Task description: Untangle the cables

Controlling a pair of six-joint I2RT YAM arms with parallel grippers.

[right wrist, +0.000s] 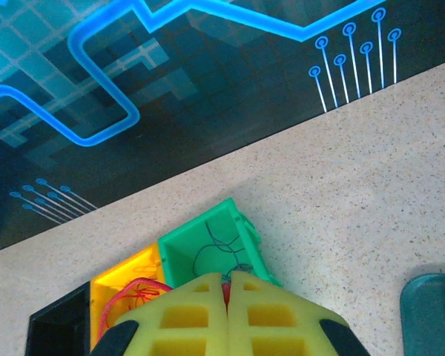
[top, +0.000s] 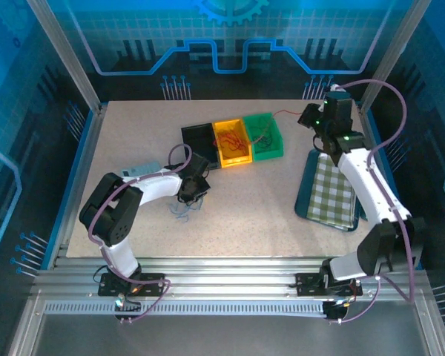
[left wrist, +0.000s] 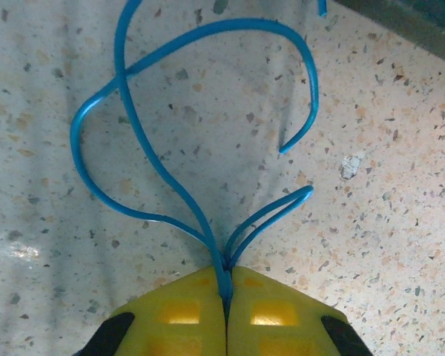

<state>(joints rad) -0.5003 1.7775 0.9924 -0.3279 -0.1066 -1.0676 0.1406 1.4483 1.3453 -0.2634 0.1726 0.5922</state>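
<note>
two pinches — left gripper (left wrist: 226,293) holds blue cable (left wrist: 73,148), right gripper (right wrist: 227,285) red cable (top: 285,113).

Open tabletop (top: 259,204) centre and near. Obstacles: row of bins (top: 237,161) far centre; tray (top: 304,202) right, overhung by the right arm (top: 363,178); red cable (top: 285,113) strung from bins to right gripper (top: 306,117); left arm (top: 144,185) and blue cable (top: 184,213) loops, near left.

On the table (top: 245,222) we see three bins (top: 236,161) along the far edge, cables (top: 233,139) in two; loose cable (top: 185,213) before them; cloth (top: 332,189) on tray (top: 304,194) at right edge.
</note>
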